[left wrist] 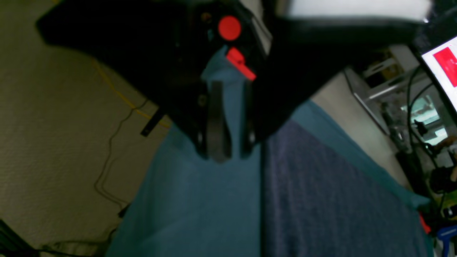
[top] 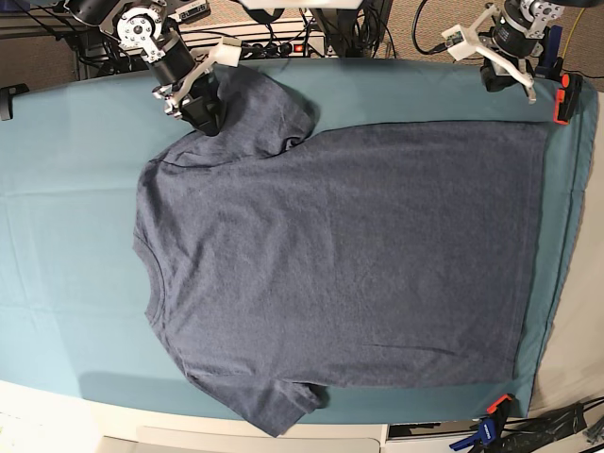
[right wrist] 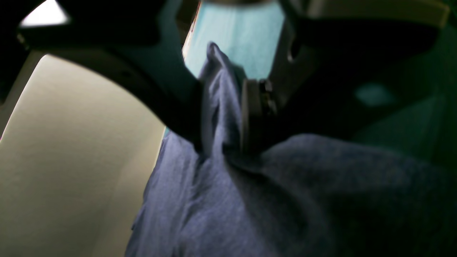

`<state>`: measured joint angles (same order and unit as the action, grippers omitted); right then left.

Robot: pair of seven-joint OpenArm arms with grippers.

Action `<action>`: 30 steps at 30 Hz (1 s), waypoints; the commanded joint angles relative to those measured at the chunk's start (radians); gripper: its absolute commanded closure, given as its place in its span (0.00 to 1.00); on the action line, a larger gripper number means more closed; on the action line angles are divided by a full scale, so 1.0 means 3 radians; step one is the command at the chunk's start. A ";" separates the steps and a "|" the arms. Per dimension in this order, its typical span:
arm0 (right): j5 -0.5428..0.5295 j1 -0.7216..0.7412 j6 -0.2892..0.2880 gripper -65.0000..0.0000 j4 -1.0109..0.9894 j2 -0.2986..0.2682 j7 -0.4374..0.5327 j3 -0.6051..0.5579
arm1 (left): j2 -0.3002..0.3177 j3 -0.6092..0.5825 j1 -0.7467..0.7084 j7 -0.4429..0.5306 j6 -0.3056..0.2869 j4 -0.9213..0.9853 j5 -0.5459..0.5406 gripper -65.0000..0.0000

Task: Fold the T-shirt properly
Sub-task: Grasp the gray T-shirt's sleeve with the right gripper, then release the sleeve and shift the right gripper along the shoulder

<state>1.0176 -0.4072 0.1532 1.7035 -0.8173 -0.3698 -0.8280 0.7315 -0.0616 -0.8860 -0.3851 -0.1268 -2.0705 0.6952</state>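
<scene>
The T-shirt [top: 340, 255] is spread flat across the teal cloth [top: 66, 255] that covers the bench, seen from above in the base view; its collar lies toward nine o'clock and its straight hem toward three o'clock; one short sleeve reaches toward twelve o'clock and the other toward six o'clock; no lettering is seen on the upward face.

The right claw [top: 193, 106] is set at about eleven o'clock in the base view, on the sleeve that points to twelve o'clock; in the right wrist view a ridge of the blue-grey cloth is seen gathered between its fingers [right wrist: 251, 114], which are part open around that fold.

The left claw [top: 510, 77] is held at about one o'clock, just past the far hem corner, over the teal cloth and apart from the shirt; in the left wrist view its dark fingers [left wrist: 214, 125] are seen slightly parted, with only teal cloth showing in the gap and nothing gripped; the shirt's edge [left wrist: 321, 192] lies just beside it.
</scene>
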 commanded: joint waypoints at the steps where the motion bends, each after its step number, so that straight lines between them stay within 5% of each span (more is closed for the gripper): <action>1: -0.0252 -0.0117 -0.0697 0.72 -0.0070 -0.0088 -0.0061 -0.0052 | 0.0037 0.0019 -0.0029 0.0003 0.0050 -0.0048 0.0024 0.84; 14: -0.0289 -0.0749 -0.1029 0.72 0.0800 -0.0753 -0.0161 -0.0051 | 0.0037 0.0019 -0.0029 0.0013 0.0050 -0.0048 -0.0028 0.84; 24: -0.0281 -0.0740 -0.1027 0.72 0.0867 -0.0699 -0.0145 -0.0052 | 0.0025 0.0019 -0.0029 0.0003 0.0051 -0.0048 -0.0027 0.84; 30: 0.0305 -0.0740 -0.0257 0.72 0.0867 -0.0693 -0.0275 -0.0058 | 0.0027 0.0019 -0.0028 0.0003 0.0051 -0.0048 -0.0027 0.84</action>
<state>1.1046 -0.6212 0.0719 1.9495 -1.0103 -0.4511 -0.8452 0.7288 -0.0597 -0.8860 -0.3878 -0.1268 -2.0705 0.6834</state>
